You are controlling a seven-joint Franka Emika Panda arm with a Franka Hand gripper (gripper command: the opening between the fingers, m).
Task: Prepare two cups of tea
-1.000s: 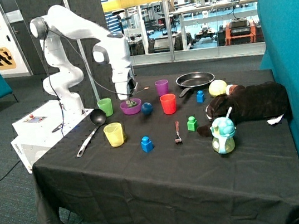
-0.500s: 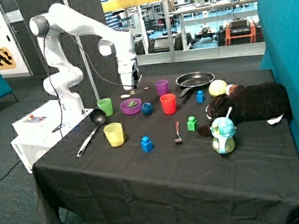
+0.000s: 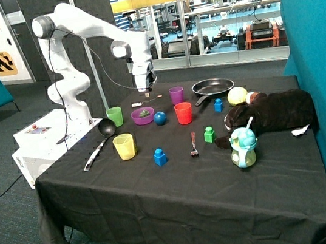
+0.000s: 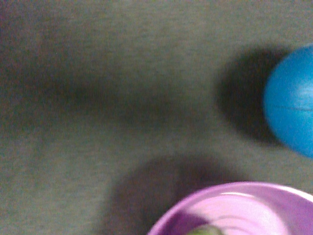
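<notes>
The pincer (image 3: 146,89) hangs in the air above the back of the surface (image 3: 180,193), over the gap between the purple bowl (image 3: 142,116) and a white tea packet (image 3: 146,102) lying behind it; whether its fingers are apart or closed, and whether they carry anything, cannot be told. The wrist view looks down on dark cloth with the bowl's rim (image 4: 234,208) and the blue ball (image 4: 291,107) at the edges. Something greenish lies in the bowl.

The white tea packet can be made out only in the outside view. Cups stand around the bowl: a green cup (image 3: 115,116) beside it, a yellow cup (image 3: 124,146) nearer the front, a red cup (image 3: 184,113) past the blue ball (image 3: 160,118), and a purple cup (image 3: 176,95) behind. A ladle (image 3: 99,141) lies between the green and yellow cups. Further along are a frying pan (image 3: 212,86), a fork (image 3: 193,144), blue and green blocks, a dark plush toy (image 3: 269,113) and a small teapot-shaped toy (image 3: 243,147).
</notes>
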